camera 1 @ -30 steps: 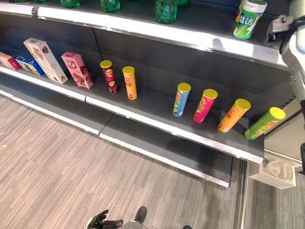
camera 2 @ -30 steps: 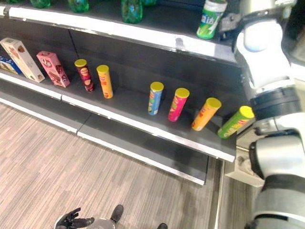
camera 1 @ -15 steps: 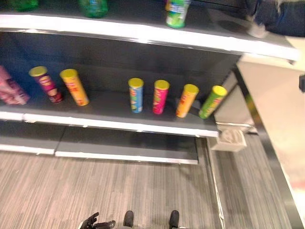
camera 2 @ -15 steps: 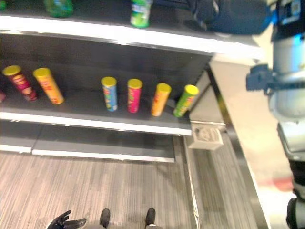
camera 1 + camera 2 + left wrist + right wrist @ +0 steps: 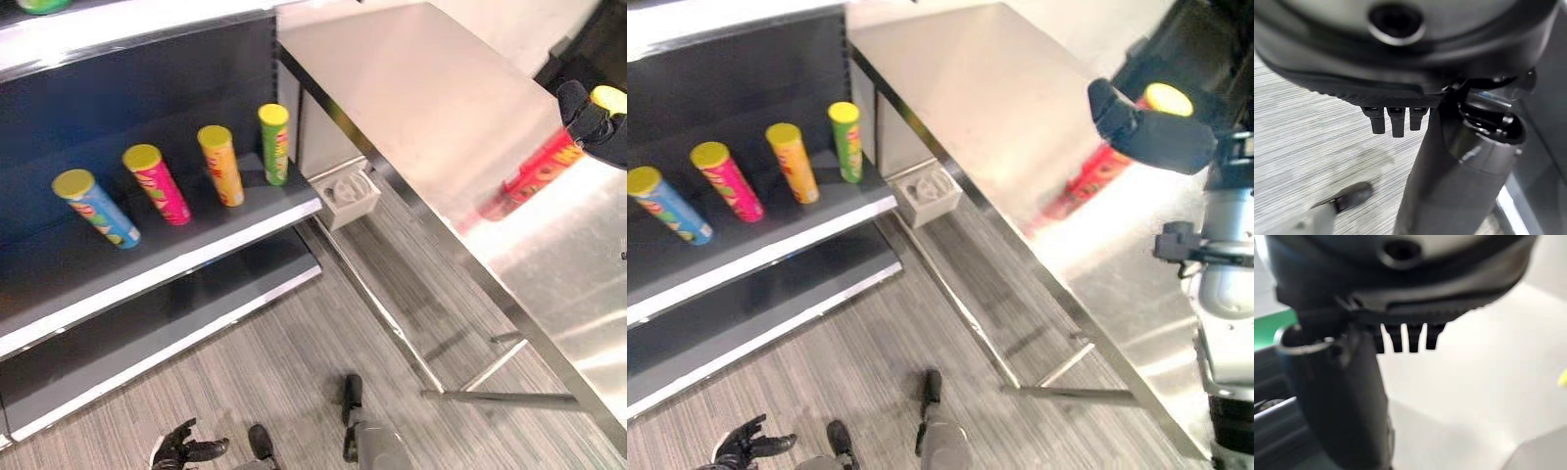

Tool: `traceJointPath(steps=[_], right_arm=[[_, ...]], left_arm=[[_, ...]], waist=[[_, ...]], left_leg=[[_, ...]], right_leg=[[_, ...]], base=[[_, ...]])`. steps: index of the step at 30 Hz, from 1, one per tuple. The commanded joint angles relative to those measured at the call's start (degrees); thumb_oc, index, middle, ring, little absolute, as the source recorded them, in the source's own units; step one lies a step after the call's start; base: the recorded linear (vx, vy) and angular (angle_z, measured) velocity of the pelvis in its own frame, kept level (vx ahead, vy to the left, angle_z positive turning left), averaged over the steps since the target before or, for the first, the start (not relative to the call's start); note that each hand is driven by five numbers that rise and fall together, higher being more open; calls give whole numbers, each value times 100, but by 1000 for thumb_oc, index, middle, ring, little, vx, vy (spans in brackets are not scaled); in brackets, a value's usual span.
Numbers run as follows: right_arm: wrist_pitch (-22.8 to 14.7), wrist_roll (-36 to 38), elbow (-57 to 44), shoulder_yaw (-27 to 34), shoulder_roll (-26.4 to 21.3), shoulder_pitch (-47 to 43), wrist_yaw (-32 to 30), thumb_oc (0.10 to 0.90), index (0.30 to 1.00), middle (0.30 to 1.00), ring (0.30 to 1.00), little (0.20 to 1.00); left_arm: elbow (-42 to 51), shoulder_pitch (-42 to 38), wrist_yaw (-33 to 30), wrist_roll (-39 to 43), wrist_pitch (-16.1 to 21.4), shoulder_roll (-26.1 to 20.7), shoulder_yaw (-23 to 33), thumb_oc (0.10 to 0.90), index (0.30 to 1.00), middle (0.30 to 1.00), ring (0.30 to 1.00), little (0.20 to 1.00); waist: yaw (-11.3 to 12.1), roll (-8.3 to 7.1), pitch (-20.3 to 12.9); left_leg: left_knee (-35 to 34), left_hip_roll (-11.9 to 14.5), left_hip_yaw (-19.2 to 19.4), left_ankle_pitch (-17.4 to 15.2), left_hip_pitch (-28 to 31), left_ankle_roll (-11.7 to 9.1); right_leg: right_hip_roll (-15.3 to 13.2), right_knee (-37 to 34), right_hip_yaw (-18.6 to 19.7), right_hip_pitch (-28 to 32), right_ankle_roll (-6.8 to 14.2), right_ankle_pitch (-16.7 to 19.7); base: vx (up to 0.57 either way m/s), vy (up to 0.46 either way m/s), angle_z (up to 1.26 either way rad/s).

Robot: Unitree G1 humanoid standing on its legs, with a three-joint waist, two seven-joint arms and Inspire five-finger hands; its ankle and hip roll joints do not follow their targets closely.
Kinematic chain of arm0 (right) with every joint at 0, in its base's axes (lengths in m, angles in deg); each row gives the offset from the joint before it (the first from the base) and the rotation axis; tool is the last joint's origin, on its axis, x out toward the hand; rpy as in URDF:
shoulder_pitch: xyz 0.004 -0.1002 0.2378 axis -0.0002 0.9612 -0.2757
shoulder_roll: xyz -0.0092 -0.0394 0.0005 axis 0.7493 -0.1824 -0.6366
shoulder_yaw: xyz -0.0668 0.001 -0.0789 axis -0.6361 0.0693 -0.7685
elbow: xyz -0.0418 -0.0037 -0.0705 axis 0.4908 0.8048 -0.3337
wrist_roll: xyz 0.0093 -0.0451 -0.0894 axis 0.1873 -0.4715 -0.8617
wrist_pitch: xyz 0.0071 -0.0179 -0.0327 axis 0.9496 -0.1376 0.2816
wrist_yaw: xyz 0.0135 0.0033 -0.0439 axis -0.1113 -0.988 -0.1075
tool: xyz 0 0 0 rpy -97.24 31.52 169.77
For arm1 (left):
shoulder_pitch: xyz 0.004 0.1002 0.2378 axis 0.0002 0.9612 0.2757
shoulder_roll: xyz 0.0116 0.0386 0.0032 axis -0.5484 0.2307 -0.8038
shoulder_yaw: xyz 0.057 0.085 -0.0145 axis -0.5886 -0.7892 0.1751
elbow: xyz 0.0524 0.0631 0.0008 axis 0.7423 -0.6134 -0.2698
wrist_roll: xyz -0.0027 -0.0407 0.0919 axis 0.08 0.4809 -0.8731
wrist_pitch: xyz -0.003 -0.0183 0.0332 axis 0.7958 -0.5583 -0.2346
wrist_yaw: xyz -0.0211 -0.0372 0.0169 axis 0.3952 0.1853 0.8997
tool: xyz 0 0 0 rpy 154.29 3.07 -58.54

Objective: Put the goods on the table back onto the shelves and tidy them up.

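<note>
Left hand (image 5: 186, 450): low at the near edge, above the striped floor (image 5: 294, 362), fingers spread and relaxed, holding nothing. Its wrist view shows straight fingertips (image 5: 1393, 122) over the floor.

Shelf (image 5: 196, 250), left side, middle distance: four yellow-lidded tubes stand in a row. From left to right: blue tube (image 5: 96, 209), pink tube (image 5: 157, 185), orange tube (image 5: 220, 165), green tube (image 5: 275, 144). All four stand upright. They are near one another but apart, none touching. The green tube is at the right end of the shelf. Just beside that end, on the floor, sits a small white box (image 5: 348, 194).

Worktop (image 5: 431, 108): shiny metal, runs from the right near side to the far centre. On it, far right, a red tube (image 5: 534, 176) with a yellow lid (image 5: 1168, 98).

Right hand (image 5: 1151, 132): at the far right, over the worktop, right at the top of the red tube. Cannot tell from the eye views whether it touches or grips the tube. Its wrist view shows straight fingertips (image 5: 1405, 340) with nothing between them, so the hand reads as released.
</note>
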Motion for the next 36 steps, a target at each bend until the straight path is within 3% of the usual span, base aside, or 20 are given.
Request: traceJointPath(steps=[1,2,4,9,12,14,15,16,17,19,20,21,24,26,29,36], right_arm=[[-99,-130,183,537,-382,-1039,-443,800,900,900,900,900],[16,-187,241,619,-351,-915,-426,800,900,900,900,900],[61,-181,295,846,-339,-672,-448,800,900,900,900,900],[14,-1,317,1079,-432,-427,-392,800,900,900,900,900],[-76,278,300,1103,-364,-341,-265,800,900,900,900,900],[-230,663,313,995,-278,-379,-108,800,900,900,900,900],[-270,896,328,887,-269,-400,63,800,900,900,900,900],[-296,1148,261,711,-237,-543,284,800,900,900,900,900],[-362,1325,278,531,-198,-674,368,800,900,900,900,900],[-314,1450,334,217,-205,-855,478,800,900,900,900,900],[-315,1453,342,210,-209,-871,481,800,900,900,900,900],[-339,1648,324,110,-132,-899,619,800,900,900,900,900],[-425,1760,447,-168,-65,-1130,608,800,900,900,900,900],[-440,1984,499,-486,35,-1394,729,800,900,900,900,900],[-408,2235,468,-821,57,-1596,1020,800,900,900,900,900],[-359,2694,480,-1549,-54,-2110,1436,800,900,900,900,900]], left_arm=[[175,187,22,22,125,-175,115,800,900,900,900,900],[211,234,77,29,89,-164,182,800,900,900,900,900],[140,225,82,5,75,-114,199,800,900,900,900,900],[202,251,147,49,71,-37,92,800,900,900,900,900],[224,260,154,111,65,8,79,800,900,900,900,900],[281,272,199,141,68,33,10,800,900,900,900,900],[391,296,236,226,72,11,31,800,900,900,900,900],[426,293,277,235,54,-33,26,800,900,900,900,900],[427,292,271,282,69,-35,8,800,900,900,900,900],[473,282,259,314,77,-16,-55,800,900,900,900,900],[474,278,258,315,76,-15,-51,800,900,900,900,900],[456,245,331,290,62,47,-193,800,900,900,900,900],[490,168,321,244,99,36,-439,800,900,900,900,900],[473,159,294,311,118,88,-496,800,900,900,900,900],[471,146,293,333,168,115,-486,800,900,900,900,900],[264,137,253,406,237,84,-383,800,900,900,900,900]], waist=[[390,-345,-422],[459,-469,-559],[432,-547,-619],[322,-492,-702],[200,-428,-732],[141,-371,-691],[161,-396,-605],[250,-400,-468],[325,-401,-385],[497,-458,-210],[472,-470,-221],[579,-414,-206],[847,-173,-219],[854,-76,-303],[759,4,-466],[773,-108,-635]], left_leg=[[46,-221,-337,-737,-68,-132],[45,-189,-275,-826,4,-205],[76,-135,-149,-705,21,-263],[83,103,-157,-656,200,-431],[193,397,-165,-593,293,-591],[735,690,-226,-588,188,-702],[1511,935,-421,-496,-78,-733],[2388,1162,-833,-96,-413,-708],[2735,1117,-1163,38,-604,-665],[3089,574,-1917,-131,-1220,-507],[3091,549,-1929,-110,-1256,-489],[2317,58,-2275,-488,-1549,-454],[1114,-335,-2665,133,-1955,-554],[557,-418,-2906,199,-1677,-588],[336,-459,-2885,218,-1244,-518],[66,-525,-2369,39,-742,-332]], right_leg=[[-298,-109,-78,324,165,149],[-217,-395,-247,471,200,115],[-87,-597,-251,535,183,149],[174,-688,-80,665,63,-150],[429,-680,-1,742,-107,-397],[677,-666,64,830,-324,-659],[858,-654,157,923,-525,-829],[1061,-682,262,1046,-736,-937],[1134,-684,335,1095,-821,-993],[1139,-684,465,1125,-871,-1038],[1117,-686,446,1103,-864,-1024],[1111,-742,621,1193,-738,-1074],[1179,-742,793,1268,-689,-1169],[1231,-742,981,1294,-631,-1211],[1114,-713,1076,1336,-577,-1211],[814,-522,1345,1206,-377,-1139]], base=[[56,-208,-72],[91,-228,-91],[97,-234,-68],[113,-191,-24],[81,-260,-15],[84,-382,-2],[92,-460,-13],[94,-462,-28],[46,-335,-42],[-19,-130,-45],[116,-10,-43],[193,77,-35],[179,133,-19],[154,139,-72],[194,232,-121],[102,143,-26]])
